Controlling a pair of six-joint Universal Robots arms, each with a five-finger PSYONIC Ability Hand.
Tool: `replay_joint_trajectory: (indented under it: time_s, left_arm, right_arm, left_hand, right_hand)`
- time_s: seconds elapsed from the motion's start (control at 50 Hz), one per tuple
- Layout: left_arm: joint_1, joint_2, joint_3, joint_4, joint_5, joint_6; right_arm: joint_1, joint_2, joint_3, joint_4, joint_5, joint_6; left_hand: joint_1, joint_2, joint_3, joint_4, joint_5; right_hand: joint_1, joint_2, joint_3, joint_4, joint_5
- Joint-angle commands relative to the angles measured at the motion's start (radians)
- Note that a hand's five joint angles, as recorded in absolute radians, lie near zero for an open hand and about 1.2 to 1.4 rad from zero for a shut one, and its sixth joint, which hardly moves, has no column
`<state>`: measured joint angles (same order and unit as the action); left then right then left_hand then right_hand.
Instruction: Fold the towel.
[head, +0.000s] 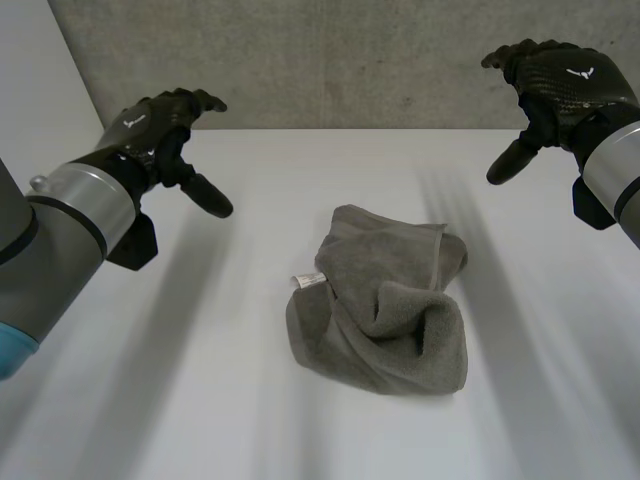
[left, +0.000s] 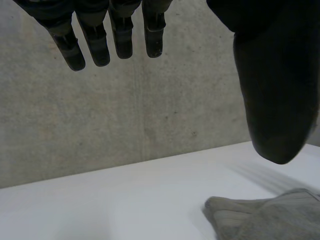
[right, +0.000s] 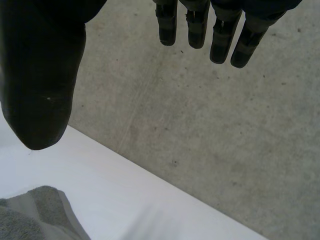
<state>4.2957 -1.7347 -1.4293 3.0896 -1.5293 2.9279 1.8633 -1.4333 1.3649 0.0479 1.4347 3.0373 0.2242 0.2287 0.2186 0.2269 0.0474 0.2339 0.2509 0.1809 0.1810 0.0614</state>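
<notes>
Loosely bunched, the towel lay before the far wall; left hand and right hand flanked it, fingers spread, empty.

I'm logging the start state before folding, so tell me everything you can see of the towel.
The towel is grey, terry-looking cloth, crumpled into a loose heap with bunched folds, not spread flat. A flatter woven band runs along its far edge and a small white tag sticks out at its left side. It lies near the middle of the white table, touching only that; the left hand and right hand hang open to either side, clear of it.
</notes>
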Motion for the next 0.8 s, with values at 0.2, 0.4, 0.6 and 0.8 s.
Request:
replay_joint_trajectory:
  time_s: [0.2, 0.4, 0.6, 0.8]
  left_arm:
    - [-0.281, -0.195, 0.040, 0.096, -0.031, -0.104]
    - [-0.363, -0.444, 0.173, 0.119, -0.078, -0.108]
    - [-0.419, -0.529, 0.145, 0.119, -0.017, -0.108]
    - [-0.410, -0.520, 0.112, 0.112, -0.041, -0.102]
  right_arm:
    - [-0.135, 0.232, -0.030, 0.044, -0.442, -0.403]
    - [-0.098, 0.473, -0.040, 0.046, -0.455, -0.506]
    - [-0.036, 0.556, -0.055, -0.055, -0.367, -0.453]
    - [0.019, 0.605, -0.083, -0.099, -0.369, -0.291]
  left_hand:
    - [-0.050, -0.054, -0.044, -0.052, -0.047]
    - [-0.050, -0.054, -0.044, -0.052, -0.047]
    - [0.074, 0.069, -0.044, -0.052, 0.076]
    - [0.737, 0.733, -0.044, -0.052, 0.739]
  right_hand:
    - [-0.059, -0.076, -0.006, -0.007, -0.061]
    - [-0.059, -0.076, -0.006, -0.007, -0.061]
    - [-0.059, -0.076, -0.006, -0.007, -0.061]
    - [1.162, 1.145, -0.006, -0.007, 1.160]
